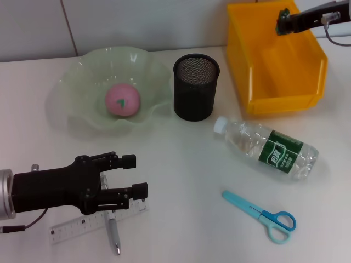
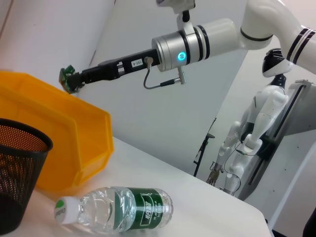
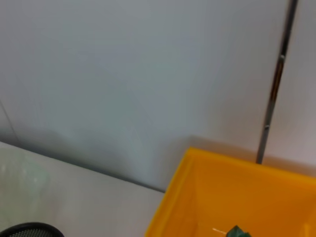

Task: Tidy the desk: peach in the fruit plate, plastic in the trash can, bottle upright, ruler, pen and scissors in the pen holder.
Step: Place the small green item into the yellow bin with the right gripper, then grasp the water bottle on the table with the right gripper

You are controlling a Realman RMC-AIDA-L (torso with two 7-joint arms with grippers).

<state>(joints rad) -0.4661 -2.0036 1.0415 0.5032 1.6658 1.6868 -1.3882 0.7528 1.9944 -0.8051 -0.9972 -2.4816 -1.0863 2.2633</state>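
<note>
Left pincer (image 1: 134, 175) well above ruler (image 1: 82, 224)

Pink peach (image 1: 123, 100) sits in the pale green fruit plate (image 1: 77, 76). Black mesh pen holder (image 1: 196, 86) stands upright beside it. Clear bottle (image 1: 269, 148), green label, lies on its side near the yellow bin (image 1: 285, 98). Blue scissors (image 1: 263, 215) lie closed. Ruler (image 1: 77, 226) and pen (image 1: 113, 233) lie crossed beneath my left arm.
</note>
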